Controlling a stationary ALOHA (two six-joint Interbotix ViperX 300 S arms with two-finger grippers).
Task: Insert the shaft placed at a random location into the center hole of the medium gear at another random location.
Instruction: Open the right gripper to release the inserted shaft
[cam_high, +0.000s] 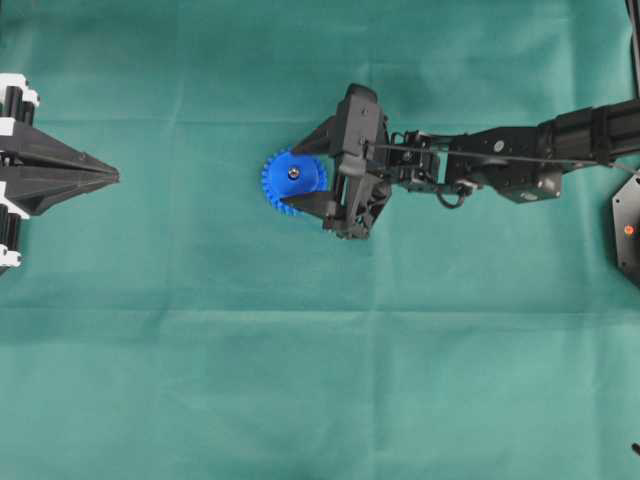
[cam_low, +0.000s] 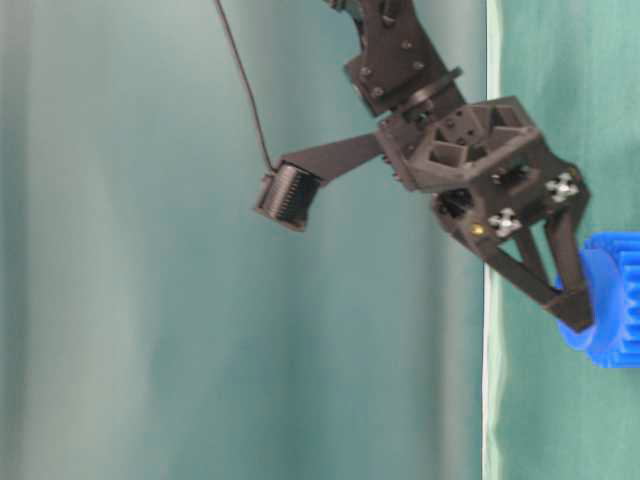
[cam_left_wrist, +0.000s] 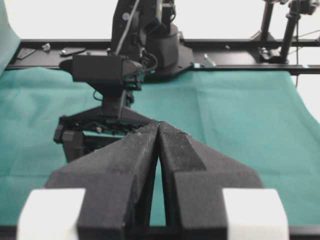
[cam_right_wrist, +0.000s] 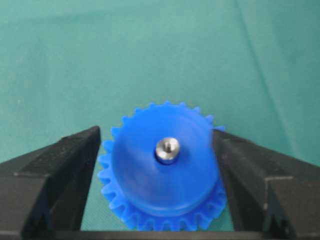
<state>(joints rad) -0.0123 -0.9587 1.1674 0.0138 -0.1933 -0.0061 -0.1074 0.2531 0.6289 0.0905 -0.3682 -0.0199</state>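
Scanning from the left of the overhead view, the left gripper is seen parked at the cloth's edge, well apart from the work; in its own wrist view its foam-faced fingers are pressed together with nothing between them. Near the middle, the gear lies flat on the green cloth. The shaft is seen upright in the hole at the gear's centre, its rounded silvery tip standing just proud of the blue face; the hole itself is filled and hidden. The right gripper is spread wide, one finger on each side of the gear, and holds nothing; whether the fingers brush the teeth cannot be told. Insertion is judged done or nearly so. The shaft is judged stiff, smooth and slippery, light, too small for any hold but a pinch across its exposed tip. The gear is judged rigid moulded plastic, light enough to slide on the cloth if nudged; it would best be taken across the raised hub or the rim, the fine teeth giving some bite. The cloth is matte and faintly creased. At far right, the black right arm is stretched in over the cloth.
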